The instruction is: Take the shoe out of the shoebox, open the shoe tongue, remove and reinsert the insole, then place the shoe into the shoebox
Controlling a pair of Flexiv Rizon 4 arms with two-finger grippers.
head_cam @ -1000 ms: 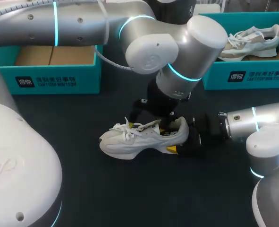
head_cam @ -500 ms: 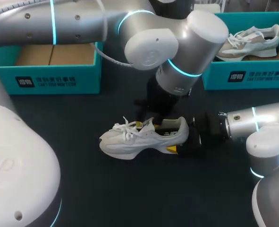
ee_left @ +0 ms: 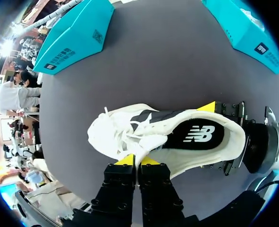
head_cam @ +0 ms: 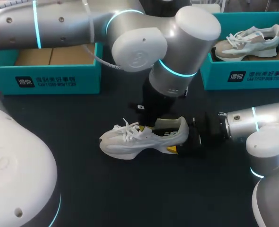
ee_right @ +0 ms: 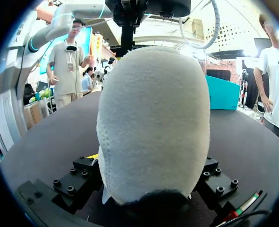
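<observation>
A white shoe [head_cam: 141, 140] [ee_left: 130, 130] stands upright on the dark table, toe to the left, its black insole [ee_left: 198, 137] showing in the opening. My left gripper [ee_left: 139, 161] [head_cam: 145, 124] comes down from above onto the laces end and is shut on the edge of the shoe tongue [ee_left: 151, 144]. My right gripper [head_cam: 178, 141] [ee_right: 148, 191] lies low at the heel [ee_right: 153, 123], one finger on each side of it, shut on the shoe. One of its yellow fingertips [ee_left: 206, 107] shows beside the heel.
A teal shoebox [head_cam: 49, 78] with a brown cardboard floor stands at the back left. Another teal shoebox [head_cam: 245, 75] at the back right holds a second pale shoe [head_cam: 245, 41]. Bare dark table lies in front of the shoe.
My left gripper has gone from wide open to shut over the shoe's tongue, and the left arm shifted slightly leftward. The shoe and the right gripper stayed put.
</observation>
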